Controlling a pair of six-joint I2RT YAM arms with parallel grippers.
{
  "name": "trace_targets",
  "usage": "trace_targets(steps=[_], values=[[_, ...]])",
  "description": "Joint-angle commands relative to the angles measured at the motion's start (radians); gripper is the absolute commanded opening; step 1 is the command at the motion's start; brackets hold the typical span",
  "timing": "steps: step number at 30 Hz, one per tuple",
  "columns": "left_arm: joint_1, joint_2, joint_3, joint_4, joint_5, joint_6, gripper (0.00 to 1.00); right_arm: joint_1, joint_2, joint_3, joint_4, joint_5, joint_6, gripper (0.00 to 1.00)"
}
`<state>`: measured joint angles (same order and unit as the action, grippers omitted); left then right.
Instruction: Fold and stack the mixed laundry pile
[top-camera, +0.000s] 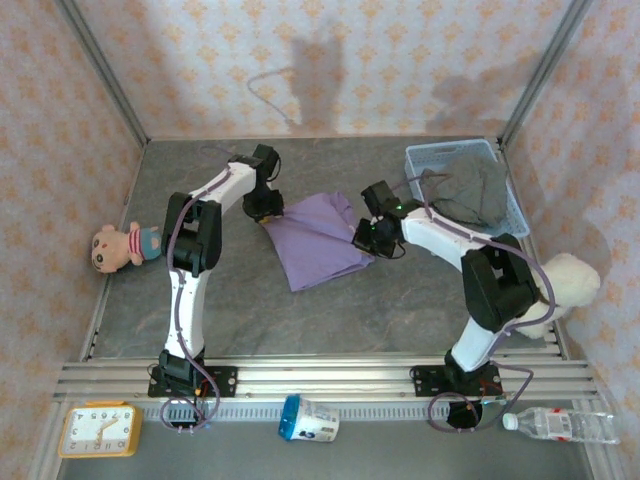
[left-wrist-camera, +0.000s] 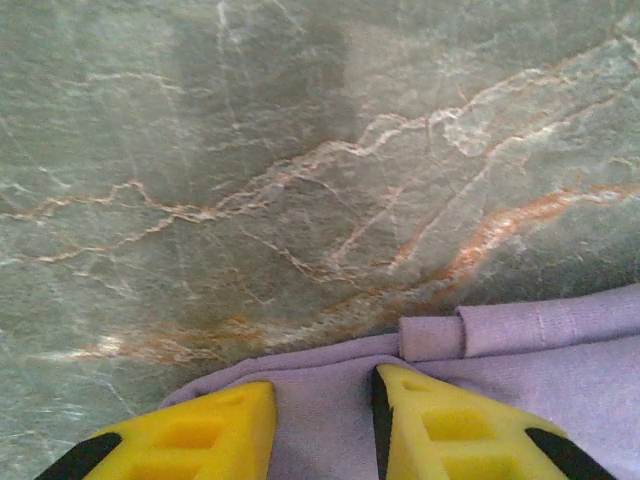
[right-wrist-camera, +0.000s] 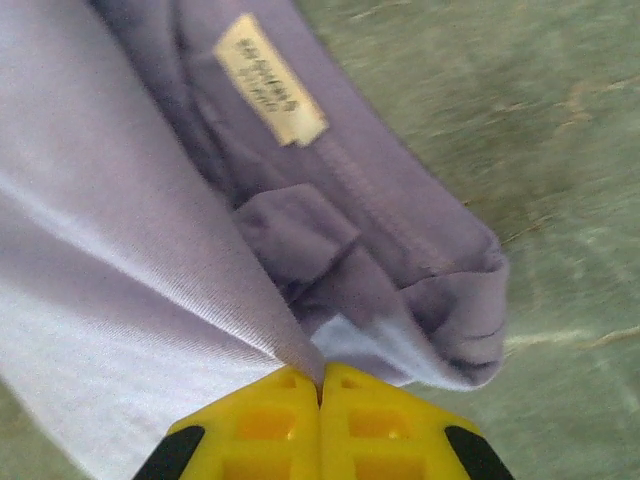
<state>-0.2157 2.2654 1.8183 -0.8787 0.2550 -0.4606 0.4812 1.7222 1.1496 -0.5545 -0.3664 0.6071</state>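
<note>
While the lilac shirt (top-camera: 318, 242) is lying rumpled at the centre of the overhead frame on the grey marbled table (top-camera: 400, 300), the two arms are bending over it from either side. The right gripper (top-camera: 366, 236) is sitting at the shirt's right edge. In the right wrist view its yellow fingers (right-wrist-camera: 270, 420) are pressing tightly together at the bottom centre, pinching a ridge of the lilac cloth below the collar label (right-wrist-camera: 270, 78). The left gripper (top-camera: 266, 208) is hovering at the shirt's upper left corner. In the left wrist view its fingers (left-wrist-camera: 200, 430) are standing apart at the bottom edge, with flat cloth showing between them. The grey-brown trousers (top-camera: 468, 190) are lying heaped in the blue mesh basket (top-camera: 440, 152) at the upper right.
</note>
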Motion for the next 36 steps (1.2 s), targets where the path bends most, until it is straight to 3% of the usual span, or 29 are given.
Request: trace_targets(steps=[1,8,13,15,22,25,28,30,34,36], values=[[0.001,0.068,-0.031,-0.058,-0.037,0.036,0.32,-0.03,0.081,-0.017,-0.012,0.07,-0.028,0.0],[0.001,0.057,-0.033,-0.066,-0.02,0.048,0.36,-0.045,0.171,0.047,-0.065,0.083,-0.096,0.0],[0.001,0.009,0.021,-0.102,-0.003,0.047,0.59,-0.03,0.163,0.004,-0.06,0.005,-0.062,0.0],[0.002,-0.026,0.056,-0.119,-0.005,0.048,0.67,0.003,0.146,-0.025,-0.059,-0.012,-0.03,0.0],[0.002,-0.242,-0.015,-0.08,-0.001,0.006,0.74,0.167,0.106,-0.046,-0.013,-0.11,0.105,0.0],[0.002,-0.333,-0.118,-0.053,0.021,-0.013,0.74,0.19,0.057,-0.025,0.01,-0.145,0.154,0.1],[0.002,-0.437,-0.242,-0.025,0.027,-0.022,0.74,0.186,0.003,0.03,-0.028,-0.113,0.14,0.3],[0.0,-0.497,-0.332,-0.005,0.042,-0.033,0.74,0.169,-0.003,0.092,-0.076,-0.086,0.107,0.37],[-0.019,-0.611,-0.514,0.045,0.108,-0.065,0.7,0.105,0.044,0.2,-0.098,-0.079,0.069,0.42],[-0.042,-0.661,-0.586,0.062,0.104,-0.068,0.61,0.079,0.081,0.258,-0.089,-0.054,0.059,0.43]])
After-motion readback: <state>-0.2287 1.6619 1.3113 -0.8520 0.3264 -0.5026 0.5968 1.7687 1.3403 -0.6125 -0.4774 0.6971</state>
